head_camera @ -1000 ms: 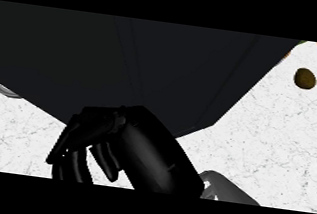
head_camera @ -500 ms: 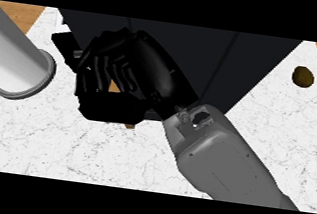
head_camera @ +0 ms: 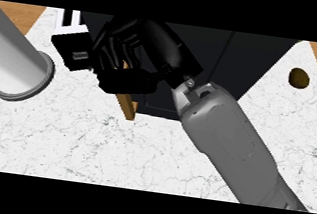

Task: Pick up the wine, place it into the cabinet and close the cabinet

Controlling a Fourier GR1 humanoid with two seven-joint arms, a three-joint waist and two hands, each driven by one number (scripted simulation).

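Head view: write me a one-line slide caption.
The right hand is over a brown wooden edge at the dark cabinet, over the white marble counter.

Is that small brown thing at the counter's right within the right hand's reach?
Probably yes: the small brown thing lies on bare counter, and the right hand is over a wooden piece and holds nothing that can be seen.

A single head view looks steeply down from close above the marble counter [head_camera: 52,140].
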